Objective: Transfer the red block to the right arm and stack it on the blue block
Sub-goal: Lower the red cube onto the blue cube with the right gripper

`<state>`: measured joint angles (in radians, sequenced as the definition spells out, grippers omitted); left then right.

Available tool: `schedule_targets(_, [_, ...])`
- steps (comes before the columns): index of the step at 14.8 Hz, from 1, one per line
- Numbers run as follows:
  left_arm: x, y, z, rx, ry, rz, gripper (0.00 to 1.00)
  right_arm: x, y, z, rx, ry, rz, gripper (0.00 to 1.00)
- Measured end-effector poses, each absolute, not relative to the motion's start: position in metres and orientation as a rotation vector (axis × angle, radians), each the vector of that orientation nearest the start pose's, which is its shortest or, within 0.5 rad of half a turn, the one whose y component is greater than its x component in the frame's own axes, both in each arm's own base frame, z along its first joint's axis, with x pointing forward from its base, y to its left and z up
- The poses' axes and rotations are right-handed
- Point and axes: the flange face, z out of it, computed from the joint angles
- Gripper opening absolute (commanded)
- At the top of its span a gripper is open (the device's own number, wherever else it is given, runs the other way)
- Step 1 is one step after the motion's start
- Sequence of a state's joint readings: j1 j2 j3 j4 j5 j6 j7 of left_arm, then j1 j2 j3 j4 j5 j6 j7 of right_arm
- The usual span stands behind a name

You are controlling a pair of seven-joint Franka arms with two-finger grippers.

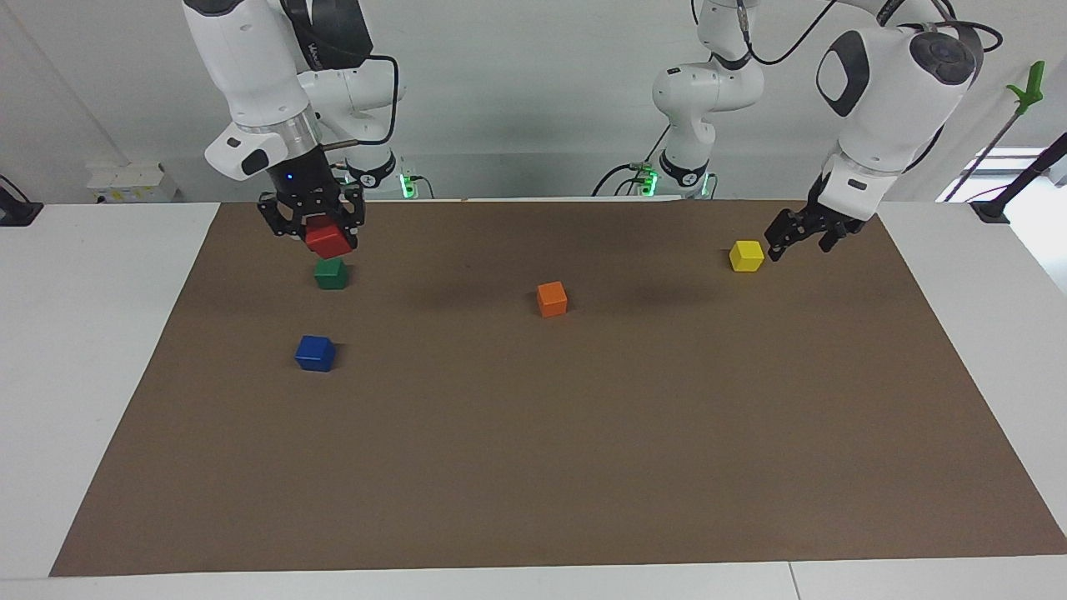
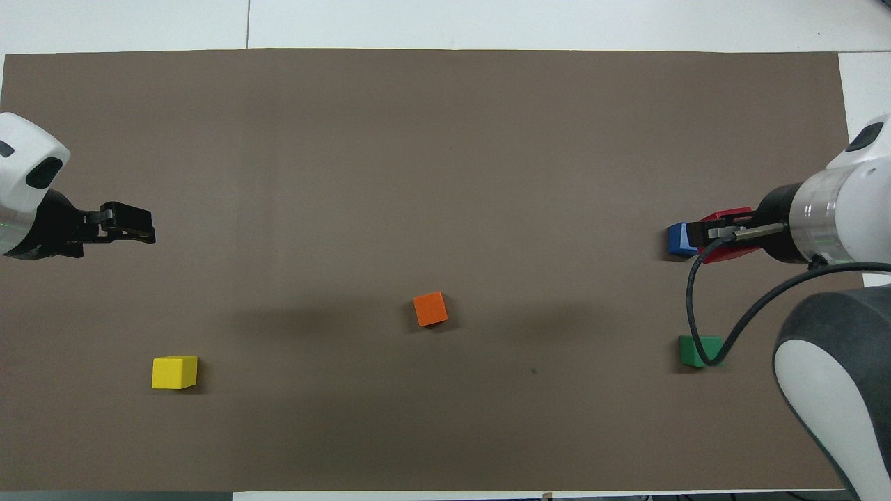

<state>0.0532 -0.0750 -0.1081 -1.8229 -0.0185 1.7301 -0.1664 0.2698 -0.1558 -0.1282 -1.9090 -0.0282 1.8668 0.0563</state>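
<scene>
The red block (image 1: 328, 240), clamped in the right gripper (image 1: 312, 225) above the blue block (image 1: 315, 352), could be released off-centre and tumble onto the desk (image 1: 583, 458); the left gripper (image 1: 802, 233) waits, jaws wide.

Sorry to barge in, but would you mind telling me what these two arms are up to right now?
The right gripper holds the red block in the air at the right arm's end of the table, not yet on the blue block. The left gripper hangs open and empty high above the mat. Green and orange blocks lie untouched on the brown mat.
</scene>
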Motion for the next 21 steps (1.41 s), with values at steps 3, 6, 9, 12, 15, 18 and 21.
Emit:
schedule_targets(3, [0.538,-0.034,0.572,-3.144,-0.173,0.047,1.0,0.533,0.05,0.553,-3.188,-0.101,-0.152,0.0])
schedule_targets(6, [0.539,-0.034,0.572,-3.142,-0.167,0.054,1.0,0.549,0.04,0.524,-3.25,-0.01,-0.132,0.0])
schedule_targets(9, [0.54,-0.036,0.571,-3.124,-0.147,0.053,1.0,0.562,0.042,0.484,-3.304,0.058,-0.166,0.0])
schedule_targets(12, [0.54,-0.038,0.573,-3.123,-0.138,0.046,1.0,0.567,0.042,0.443,-3.343,0.09,-0.197,0.0])
schedule_targets(15, [0.54,-0.038,0.574,-3.122,-0.139,0.042,1.0,0.563,0.03,0.406,-3.357,0.131,-0.267,0.0])
schedule_targets(18, [0.542,-0.035,0.577,-3.124,-0.149,0.014,1.0,0.551,0.013,0.37,-3.356,0.219,-0.311,0.0])
schedule_targets(21, [0.543,-0.03,0.578,-3.123,-0.163,0.008,1.0,0.549,0.018,0.355,-3.362,0.283,-0.336,0.0])
